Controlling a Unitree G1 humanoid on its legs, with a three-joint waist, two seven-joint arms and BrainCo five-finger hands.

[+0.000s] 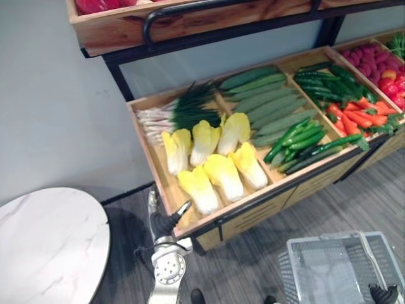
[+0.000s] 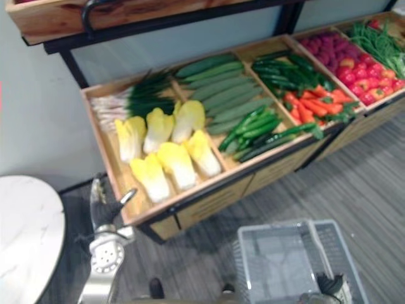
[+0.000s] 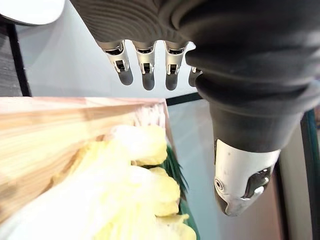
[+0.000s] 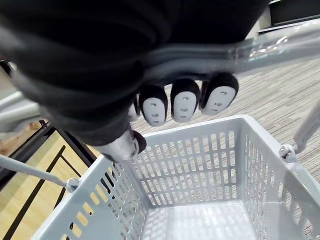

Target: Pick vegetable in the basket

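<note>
Several pale yellow cabbages point(image 1: 215, 171) lie in the left wooden bin of the produce stand point(image 1: 166, 190). My left hand point(image 1: 166, 221) hovers at that bin's front left corner, fingers point(image 3: 145, 65) straight and open, holding nothing; the cabbages point(image 3: 135, 185) lie just past them. Low on the right hangs a grey plastic basket point(image 1: 296, 266), empty inside. My right hand point(image 4: 182, 100) is curled round its grey handle bar point(image 4: 270, 47) and also shows at the basket's near edge point(image 2: 329, 285).
Green onions point(image 1: 183, 107) lie behind the cabbages. Cucumbers point(image 1: 266, 101), green peppers point(image 1: 297, 139), carrots point(image 1: 361, 115) and red fruit point(image 1: 380, 63) fill the bins to the right. A wooden shelf point(image 1: 190, 22) overhangs the stand. A round white marble table point(image 1: 44, 247) stands at the lower left.
</note>
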